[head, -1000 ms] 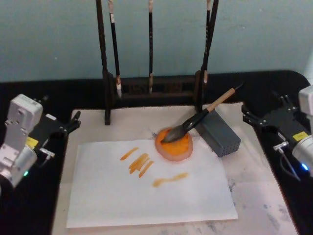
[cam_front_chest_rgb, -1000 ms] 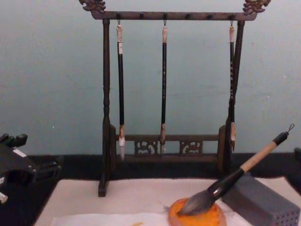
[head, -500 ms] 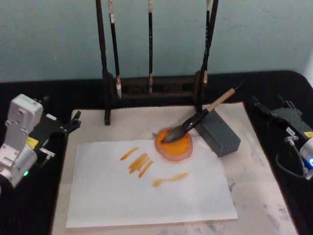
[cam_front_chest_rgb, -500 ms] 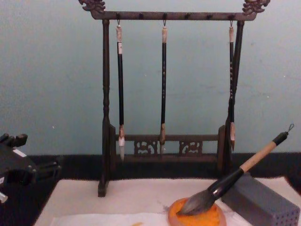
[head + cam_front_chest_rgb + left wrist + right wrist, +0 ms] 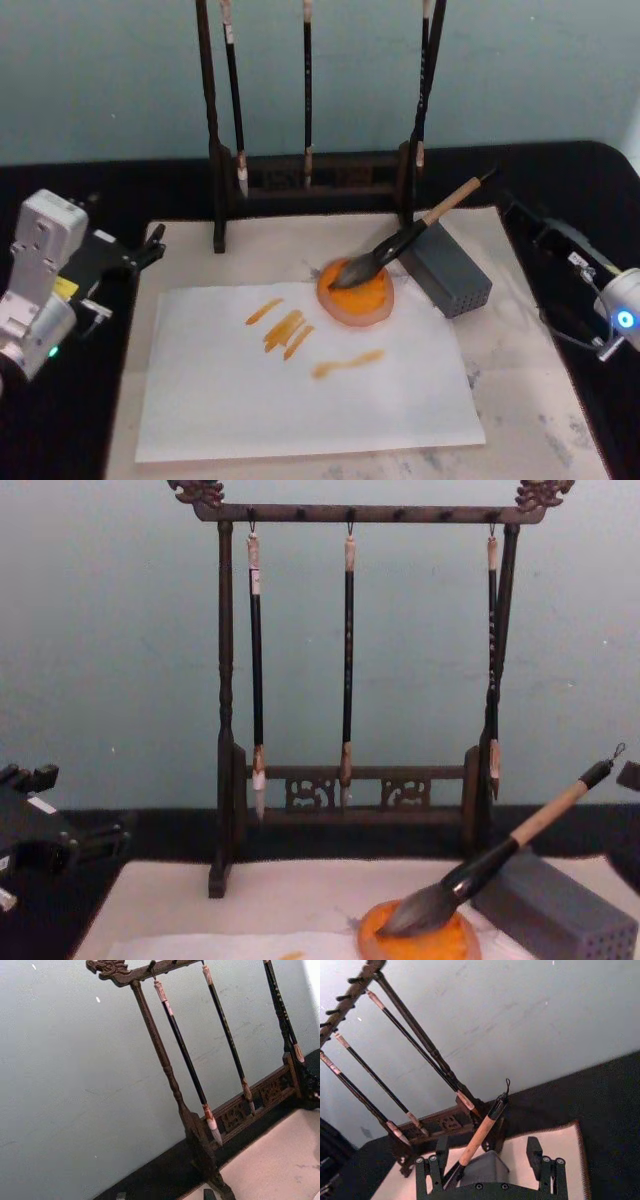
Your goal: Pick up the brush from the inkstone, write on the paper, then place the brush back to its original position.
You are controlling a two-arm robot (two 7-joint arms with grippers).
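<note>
The brush [image 5: 400, 244] rests with its dark bristles on the orange inkstone [image 5: 356, 296] and its tan handle leaning up over a grey block [image 5: 447, 271]. The paper [image 5: 300, 380] lies in front, carrying several orange strokes. My right gripper [image 5: 530, 225] hangs open to the right of the block, apart from the brush. In the right wrist view its fingers [image 5: 534, 1152] frame the brush handle [image 5: 479, 1138] farther off. My left gripper [image 5: 152, 246] stays open at the mat's left edge, away from everything. The chest view shows the brush [image 5: 500, 855] on the inkstone [image 5: 420, 946].
A dark wooden rack [image 5: 310, 180] with three thin hanging brushes stands behind the mat [image 5: 530, 400]. The grey block with small holes [image 5: 555, 910] sits right of the inkstone. The mat lies on a black table with a pale wall behind.
My right arm has turned its gripper toward the brush handle. The brush, inkstone and left arm have not moved.
</note>
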